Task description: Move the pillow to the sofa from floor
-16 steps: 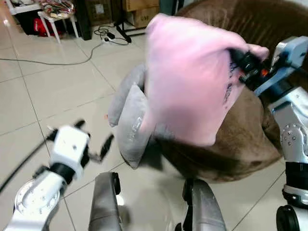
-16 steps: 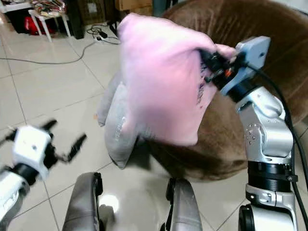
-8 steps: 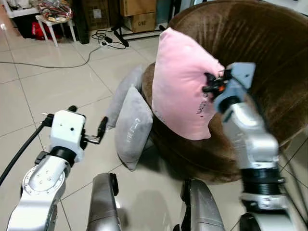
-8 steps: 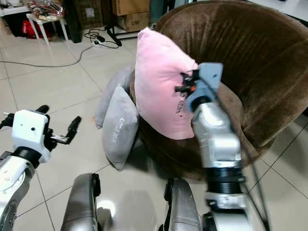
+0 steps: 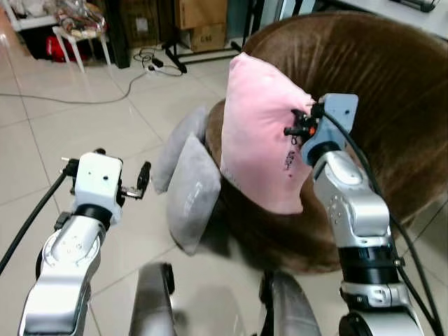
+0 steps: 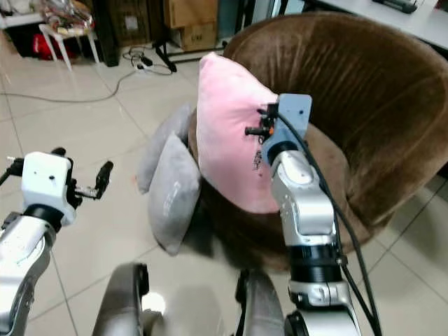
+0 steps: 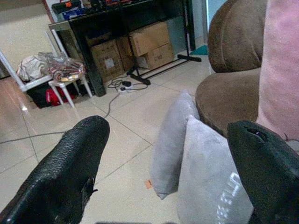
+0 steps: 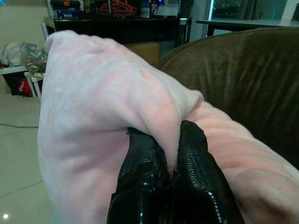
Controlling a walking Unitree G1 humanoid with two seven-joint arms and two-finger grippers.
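Observation:
A pink pillow (image 5: 262,129) hangs upright over the front of the seat of a brown round sofa (image 5: 378,84). My right gripper (image 5: 297,131) is shut on the pillow's right edge, pinching a fold of fabric (image 8: 159,121) between its fingers (image 8: 140,182). The pillow's lower corner reaches down toward the seat cushion (image 6: 329,157). My left gripper (image 5: 136,183) is held open over the tiled floor to the left, with nothing between its fingers (image 7: 70,172).
Two grey pillows (image 5: 192,189) lean against the sofa's left side on the floor. A cable (image 5: 84,98) runs across the tiles. A white stool (image 5: 80,31), cardboard boxes (image 7: 149,39) and a dark stand sit at the back.
My right arm has carried the pink pillow away from the camera and over the sofa seat. The left gripper has risen slightly. The camera has shifted.

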